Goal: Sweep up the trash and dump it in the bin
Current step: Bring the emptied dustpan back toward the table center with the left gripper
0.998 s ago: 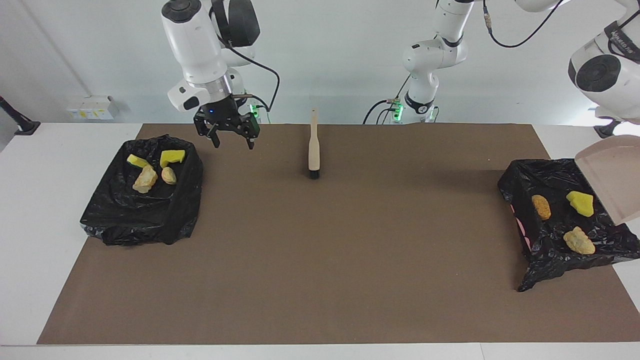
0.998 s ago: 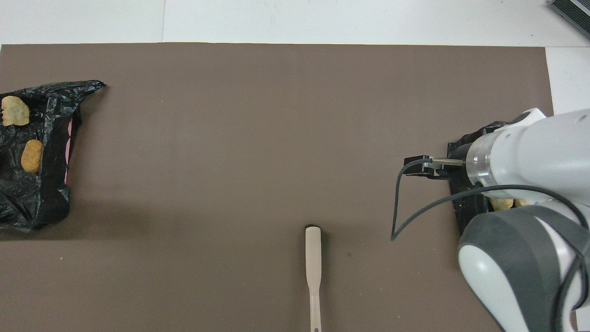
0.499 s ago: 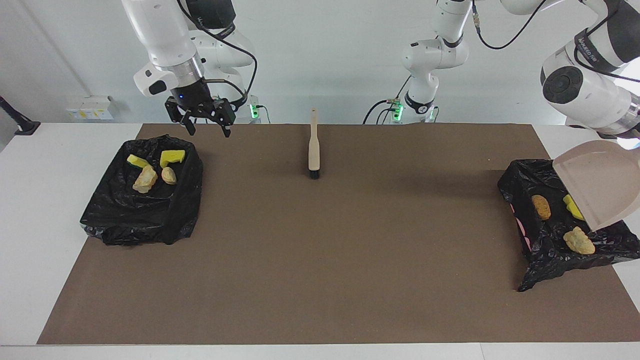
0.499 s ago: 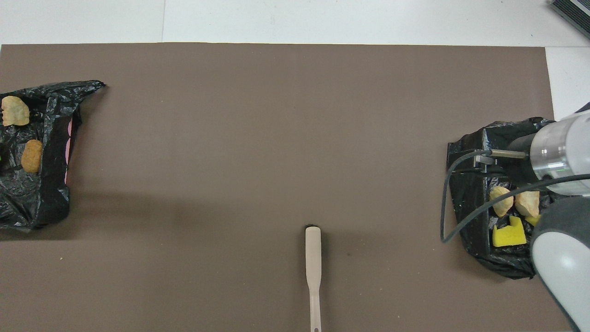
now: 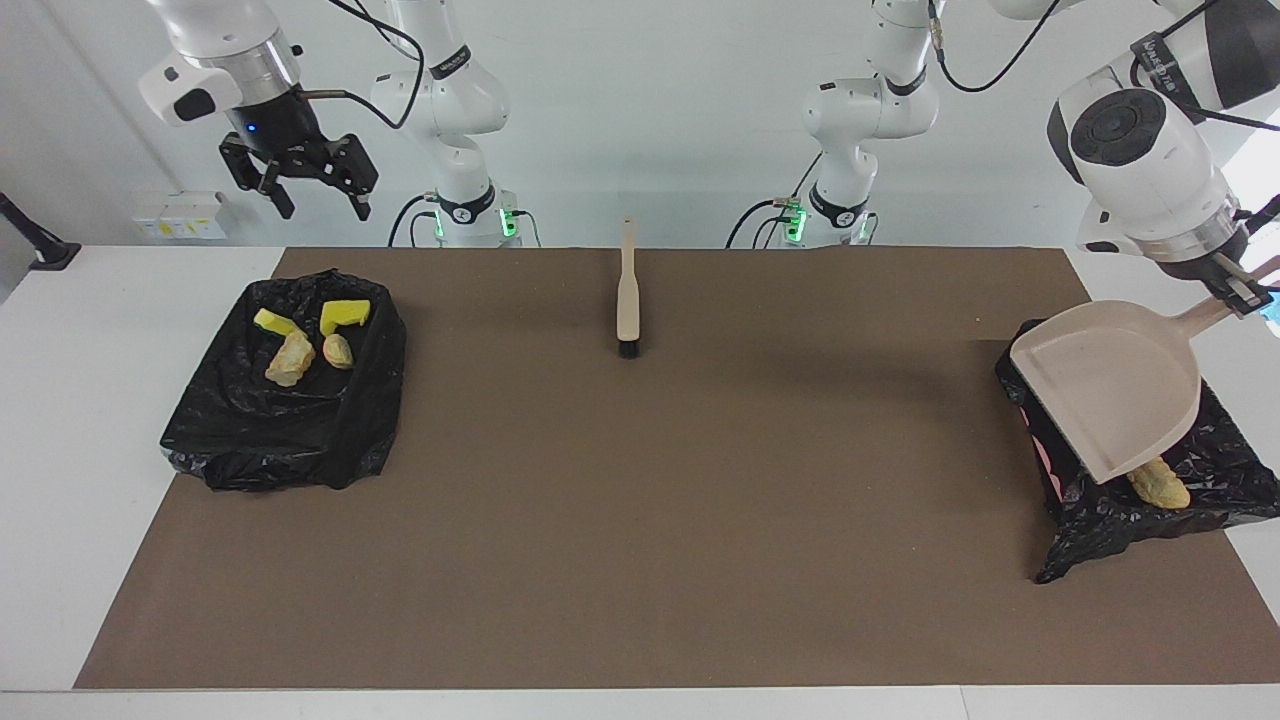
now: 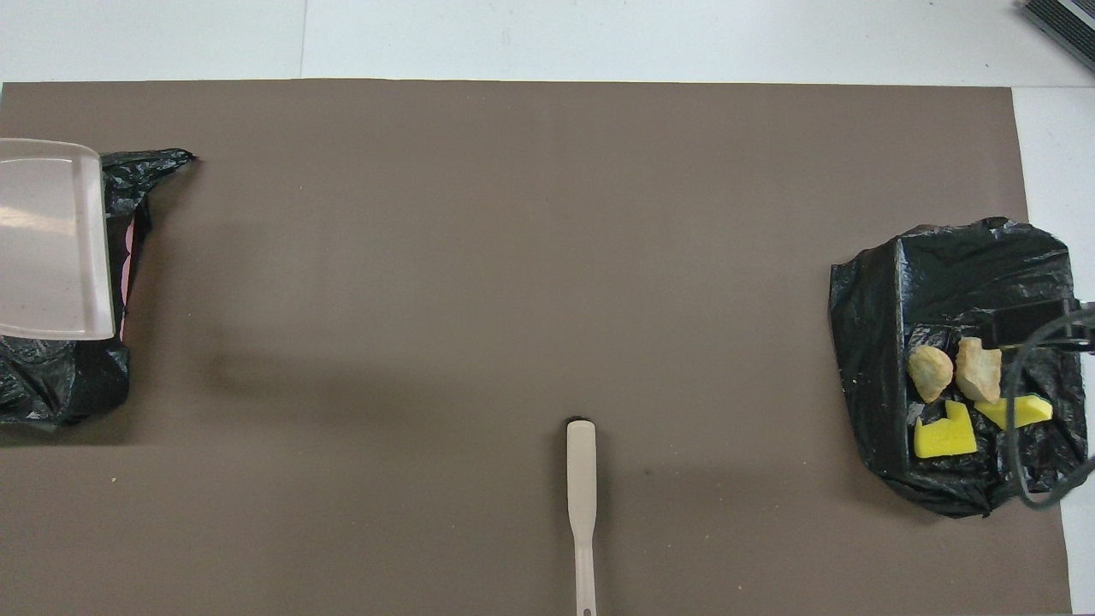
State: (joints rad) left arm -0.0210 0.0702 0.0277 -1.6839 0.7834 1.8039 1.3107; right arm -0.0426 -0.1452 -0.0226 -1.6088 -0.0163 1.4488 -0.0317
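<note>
The beige dustpan hangs tilted over the black-lined bin at the left arm's end. My left gripper is shut on its handle. One tan lump shows under the pan's lip, and the pan hides the other scraps in that bin. In the overhead view the dustpan covers most of that bin. My right gripper is open and empty, high over the other bin. That bin holds two yellow sponge chunks and two tan lumps.
A beige brush with black bristles lies on the brown mat, near the robots at mid-table; it also shows in the overhead view. White table shows around the mat.
My right gripper has risen and moved out toward the right arm's end of the table. My left arm has swung the dustpan over its bin, covering two scraps.
</note>
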